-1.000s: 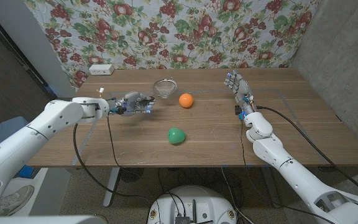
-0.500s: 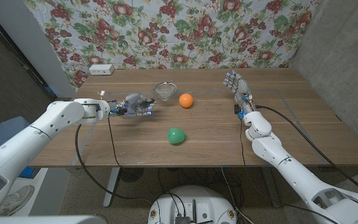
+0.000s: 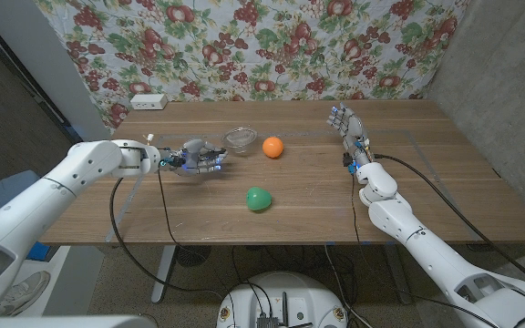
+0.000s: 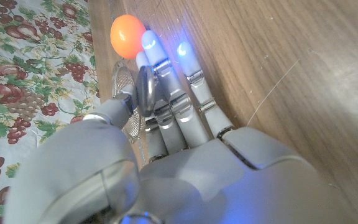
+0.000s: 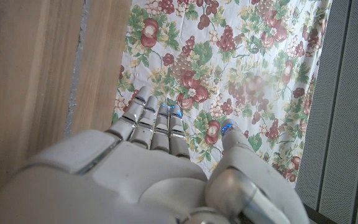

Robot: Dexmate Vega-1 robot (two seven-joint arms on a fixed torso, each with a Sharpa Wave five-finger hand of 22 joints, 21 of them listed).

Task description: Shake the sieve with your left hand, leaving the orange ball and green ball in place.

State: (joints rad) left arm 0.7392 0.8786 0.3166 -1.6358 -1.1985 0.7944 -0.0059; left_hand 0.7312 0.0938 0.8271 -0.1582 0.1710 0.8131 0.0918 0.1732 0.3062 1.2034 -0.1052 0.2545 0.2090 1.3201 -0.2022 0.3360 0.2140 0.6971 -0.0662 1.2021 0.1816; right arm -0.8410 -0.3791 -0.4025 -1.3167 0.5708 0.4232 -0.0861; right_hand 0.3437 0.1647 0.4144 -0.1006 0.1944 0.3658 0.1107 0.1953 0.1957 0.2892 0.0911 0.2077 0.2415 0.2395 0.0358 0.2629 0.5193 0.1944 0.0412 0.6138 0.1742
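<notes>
A: Looking at the sieve (image 3: 239, 138): a small round metal mesh bowl beside the orange ball (image 3: 272, 146).

B: Left hand (image 3: 201, 158) grips its handle, which runs toward the bowl. Right hand (image 3: 347, 124) stands spread and holds nothing; green ball (image 3: 259, 198) nearer the desk (image 3: 445, 182) front.

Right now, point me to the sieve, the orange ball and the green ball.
sieve (image 3: 240, 138), head view, on its mesh bowl.
orange ball (image 3: 272, 146), head view, on the ball's middle.
green ball (image 3: 259, 199), head view, on the ball's middle.
</notes>
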